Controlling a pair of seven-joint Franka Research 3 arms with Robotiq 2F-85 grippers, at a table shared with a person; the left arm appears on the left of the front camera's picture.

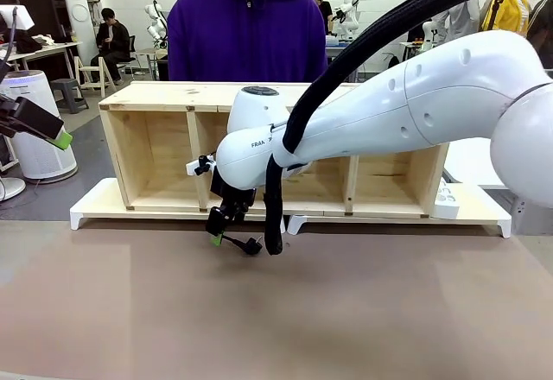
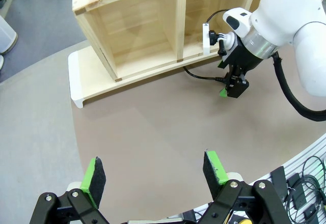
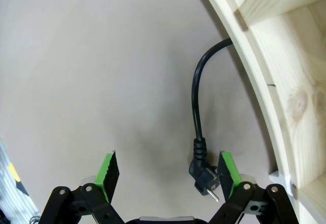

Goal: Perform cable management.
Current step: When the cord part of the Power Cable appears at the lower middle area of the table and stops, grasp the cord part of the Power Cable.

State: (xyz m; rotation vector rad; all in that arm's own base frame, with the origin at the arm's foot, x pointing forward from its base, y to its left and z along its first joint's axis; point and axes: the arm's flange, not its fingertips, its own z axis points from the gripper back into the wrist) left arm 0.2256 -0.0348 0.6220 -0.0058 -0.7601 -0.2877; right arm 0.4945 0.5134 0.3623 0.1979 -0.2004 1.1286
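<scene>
The left hand (image 2: 153, 170) hung wide open above the brown worktop (image 2: 153, 122). Farther on, the right hand (image 3: 168, 168) stood wide open over the cable (image 3: 195, 96). Its plug (image 3: 201, 170) lay between the fingers, and the cord ran to the foot of the wooden shelf (image 3: 285, 81).

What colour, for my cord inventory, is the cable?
The cable is black; right wrist view shows it best.

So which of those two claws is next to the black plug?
The right gripper, low before the shelf, open beside the cable plug; the left gripper hovers far aside.
</scene>
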